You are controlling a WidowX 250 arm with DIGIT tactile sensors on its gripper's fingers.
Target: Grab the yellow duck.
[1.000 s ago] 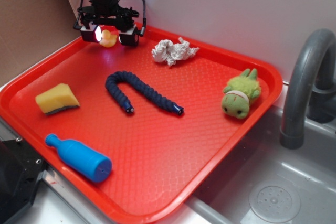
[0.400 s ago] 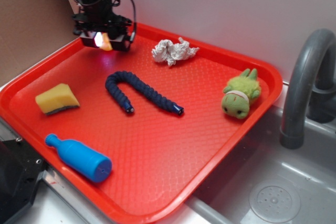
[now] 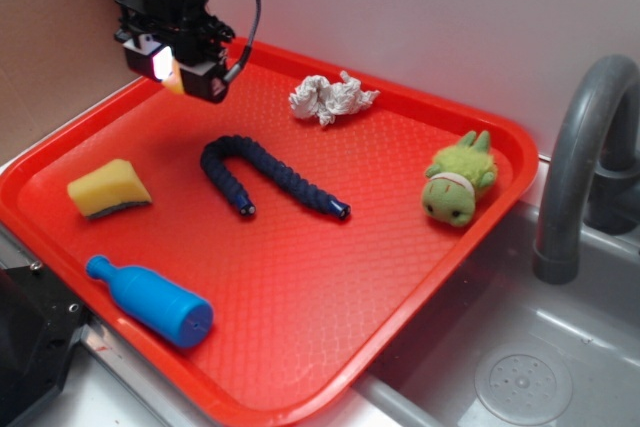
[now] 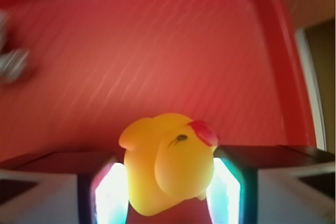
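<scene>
Wrist view: the yellow duck [image 4: 168, 163] fills the lower middle of the frame, clamped between the two glowing pads [image 4: 107, 192] of the gripper [image 4: 167, 192], one pad pressed to each side of its body. Its red-orange beak points to the upper right and a small dark eye shows just left of it. Behind it lies the blurred red tray [image 4: 157, 51], with the tray's raised rim curving along the top and right edge.

In the exterior view the gripper [image 3: 178, 69] sits in the upper left of the frame, above the far left corner of the tray [image 3: 400, 247], clenched on the duck [image 3: 175, 75], of which only a sliver of yellow-orange shows between the lit fingers [image 3: 157, 62]. The duck appears lifted clear of the tray floor.

On the tray, a crumpled white paper wad [image 3: 330, 98] lies near the far rim, a dark blue braided rope [image 3: 268, 178] curls in a hook shape at the centre, a green plush toy [image 3: 458, 180] rests near the right rim, a yellow sponge [image 3: 108, 188] lies at the left, and a blue plastic bottle [image 3: 150, 301] lies on its side at the lower left. A grey faucet [image 3: 580, 157] and sink [image 3: 520, 377] occupy the right side.
</scene>
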